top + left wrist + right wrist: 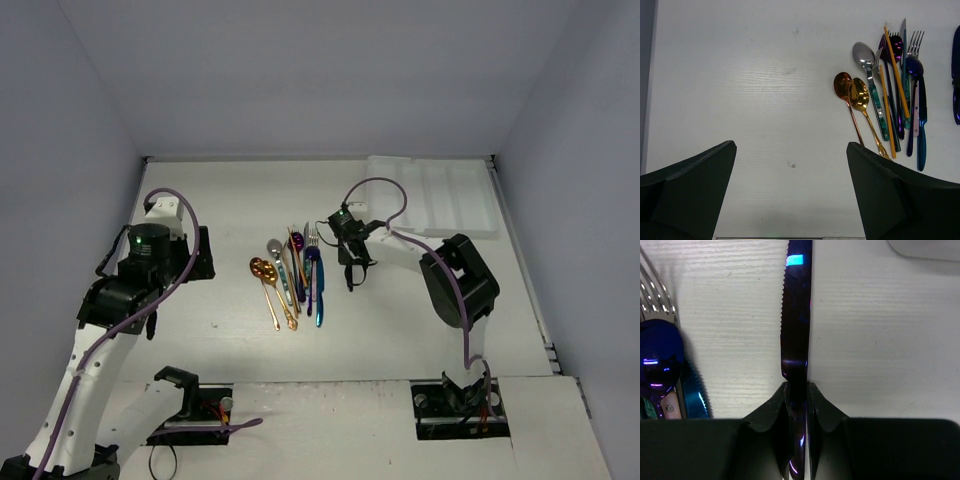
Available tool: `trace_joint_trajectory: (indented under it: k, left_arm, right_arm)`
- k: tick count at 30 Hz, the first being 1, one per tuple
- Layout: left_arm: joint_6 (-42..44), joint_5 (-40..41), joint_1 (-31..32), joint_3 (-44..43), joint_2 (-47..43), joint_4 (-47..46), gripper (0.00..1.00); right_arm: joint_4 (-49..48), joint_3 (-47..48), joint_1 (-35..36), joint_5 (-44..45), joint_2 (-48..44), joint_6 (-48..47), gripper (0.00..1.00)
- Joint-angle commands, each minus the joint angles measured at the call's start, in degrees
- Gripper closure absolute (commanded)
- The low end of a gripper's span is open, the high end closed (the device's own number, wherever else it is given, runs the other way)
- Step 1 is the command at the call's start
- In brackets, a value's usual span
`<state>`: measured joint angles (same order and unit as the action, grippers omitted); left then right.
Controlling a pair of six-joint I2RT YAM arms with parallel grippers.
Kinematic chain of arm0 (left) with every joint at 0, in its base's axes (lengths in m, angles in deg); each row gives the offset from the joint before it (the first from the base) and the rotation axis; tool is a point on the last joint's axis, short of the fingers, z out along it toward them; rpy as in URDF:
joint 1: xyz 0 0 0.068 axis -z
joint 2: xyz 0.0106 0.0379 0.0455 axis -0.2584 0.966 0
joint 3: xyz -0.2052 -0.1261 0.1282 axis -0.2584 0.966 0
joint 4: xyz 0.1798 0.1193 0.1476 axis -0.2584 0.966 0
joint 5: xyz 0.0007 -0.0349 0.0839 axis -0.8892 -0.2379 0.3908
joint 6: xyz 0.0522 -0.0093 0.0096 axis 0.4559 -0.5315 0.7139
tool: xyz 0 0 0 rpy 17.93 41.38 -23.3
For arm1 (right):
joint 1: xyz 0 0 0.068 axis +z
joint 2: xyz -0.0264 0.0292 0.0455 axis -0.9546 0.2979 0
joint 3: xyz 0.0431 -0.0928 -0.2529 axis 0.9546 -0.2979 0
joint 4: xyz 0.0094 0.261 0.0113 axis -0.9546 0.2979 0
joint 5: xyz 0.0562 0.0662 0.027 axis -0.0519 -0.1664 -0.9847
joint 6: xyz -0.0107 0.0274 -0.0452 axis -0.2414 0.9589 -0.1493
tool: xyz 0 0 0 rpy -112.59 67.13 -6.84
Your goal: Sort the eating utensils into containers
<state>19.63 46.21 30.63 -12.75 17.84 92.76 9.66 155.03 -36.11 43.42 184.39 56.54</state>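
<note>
The eating utensils [293, 275] lie in a loose pile mid-table: copper-gold spoons [852, 97], a silver spoon [863, 52], forks, sticks and a teal knife [921, 135]. My right gripper [351, 264] is just right of the pile, shut on a dark purple knife [796, 315] whose serrated blade sticks out beyond the fingertips [780, 400]. A blue spoon [657, 357] and a fork [657, 290] lie to its left. My left gripper [790, 150] is open and empty over bare table, left of the pile. The white tray of containers [440, 195] sits at the back right.
The table is walled on the left, back and right. The left arm's gripper [198, 260] hangs near the left wall. A corner of the tray [930, 247] shows at the top right of the right wrist view. Arm bases and cables sit along the near edge.
</note>
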Motion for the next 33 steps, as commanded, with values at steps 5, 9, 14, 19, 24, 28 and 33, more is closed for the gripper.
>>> trace_joint_trajectory:
  k: [5,9,14,19,24,28,33]
  left_arm:
    - [-0.2,0.2,0.4,-3.6,0.5,-1.5,0.09]
    - [-0.2,0.4,0.4,-3.7,0.4,-1.6,0.09]
    - [-0.2,0.1,0.4,-4.2,0.6,-1.6,0.09]
    - [-0.1,-0.7,0.5,-4.6,0.7,-1.6,0.09]
    - [0.3,-1.4,0.5,-5.2,0.7,-1.6,0.09]
    - [-0.4,-2.8,0.6,-5.5,0.8,-1.7,0.09]
    - [-1.4,-4.7,0.7,-4.5,1.3,-1.7,0.09]
  right_arm:
    - [3.1,7.1,0.1,-0.5,-7.1,-11.8,1.0]
    - [3.0,9.3,-2.8,-1.7,-11.9,-16.2,1.0]
    - [3.1,10.5,-12.0,-3.0,-17.8,-22.1,1.0]
    - [3.1,12.7,-27.9,-7.0,-18.5,-32.7,1.0]
    - [2.0,19.4,-40.0,-10.8,-11.7,-40.7,1.0]
    - [-0.8,24.8,-43.0,-11.3,-3.8,-45.2,1.0]
    - [-1.8,31.1,-44.2,-9.1,6.1,-49.0,1.0]
